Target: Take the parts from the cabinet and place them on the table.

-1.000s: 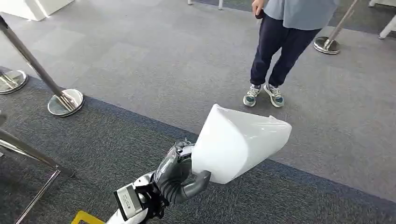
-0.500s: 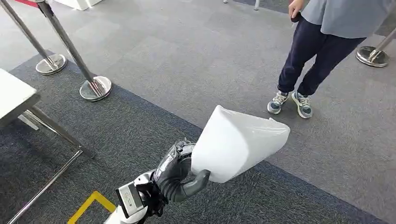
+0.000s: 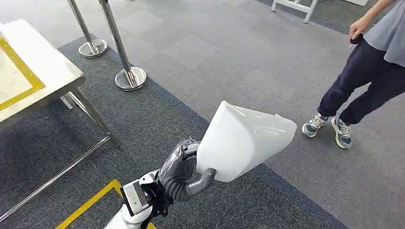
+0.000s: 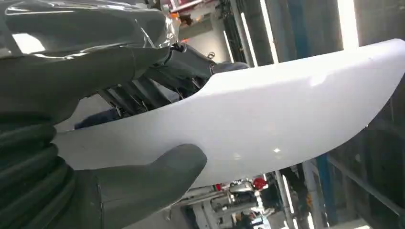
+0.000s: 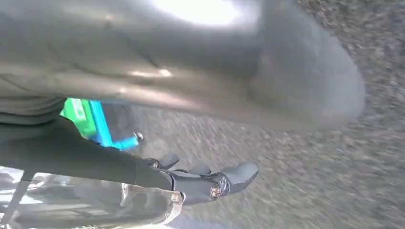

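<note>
My left hand [image 3: 184,174] grips a large white curved part [image 3: 243,140], holding it out over the dark carpet at about waist height. In the left wrist view the white part [image 4: 267,114] runs across the picture, with the left hand [image 4: 95,143] closed around its edge, thumb under it. The steel table [image 3: 52,71] with a yellow taped outline stands at the far left, well apart from the part. My right hand [image 5: 205,181] hangs above the carpet with nothing in it, its dark fingers apart from the thumb.
Two stanchion posts with round bases [image 3: 129,76] [image 3: 91,46] stand just beyond the table. A person [image 3: 367,76] in dark trousers stands at the right. A yellow floor line [image 3: 90,202] runs near my feet, and a white frame [image 3: 291,5] is at the back.
The camera has turned left: the table has come into view at the left, the stanchions and the person have slid right. My left hand still holds the white part the same way.
</note>
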